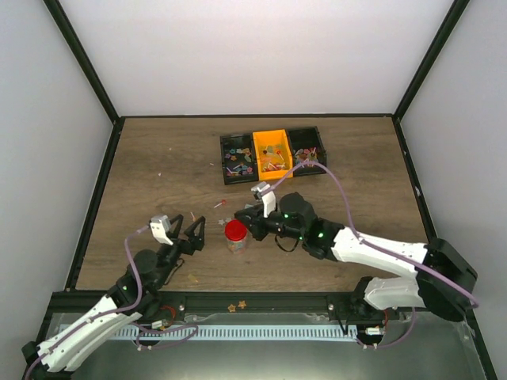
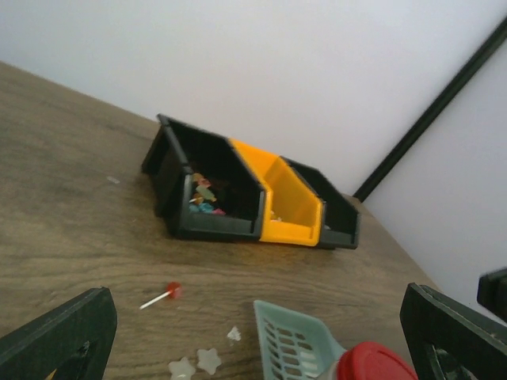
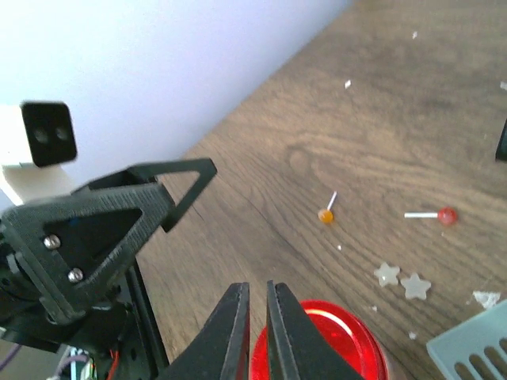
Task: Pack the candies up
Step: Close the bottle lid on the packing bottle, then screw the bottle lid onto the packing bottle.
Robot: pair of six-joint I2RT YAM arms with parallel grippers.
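Right hand [image 3: 255,290] pinched nearly closed just above the red round lid [image 3: 326,348], left hand [image 1: 188,226] spread wide beside it, tiny wrapped mixed-colour candies [image 1: 238,158] well beyond both in black and orange plastic bins [image 1: 269,132].

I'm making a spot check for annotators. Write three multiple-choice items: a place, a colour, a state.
1. Where does the orange bin stand?
A. Between the two black bins
B. At the row's left end
C. At the row's right end

2. What colour is the lid on the jar?
A. Blue
B. Red
C. Yellow

3. How is the left end effector?
A. Open, holding nothing
B. Shut on the lid
C. Shut on the jar

Answers: 1 A, a black bin flanks each side; 2 B, red in every view; 3 A, its fingers stand wide apart.
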